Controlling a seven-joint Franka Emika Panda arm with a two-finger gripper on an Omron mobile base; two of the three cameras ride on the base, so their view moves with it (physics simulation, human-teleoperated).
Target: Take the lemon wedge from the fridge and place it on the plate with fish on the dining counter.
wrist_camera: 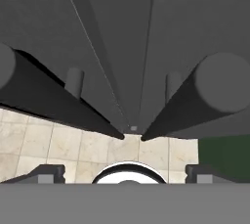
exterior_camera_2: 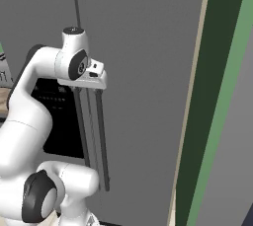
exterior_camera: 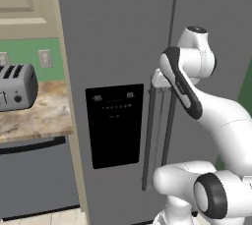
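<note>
Gripper [wrist_camera: 125,171] wide open, hovering above closed fridge [exterior_camera: 118,47] handles [exterior_camera: 158,130], apparently lining up to pull a door open.

Fridge [exterior_camera: 118,47] doors closed; arm [exterior_camera: 197,96] at handles [exterior_camera: 160,135]; toaster [exterior_camera: 17,86] left.

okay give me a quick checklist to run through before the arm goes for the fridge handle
1. Fridge doors closed: ok, both shut, so the lemon wedge cannot be seen yet.
2. Claw open: ok, fingertips stand wide apart.
3. Claw at the handles: ok, it sits by their top end, looking down between the two bars.
4. Claw around one handle: not ok, neither bar lies between the fingertips.
5. Which door to open: cannot tell.
</note>
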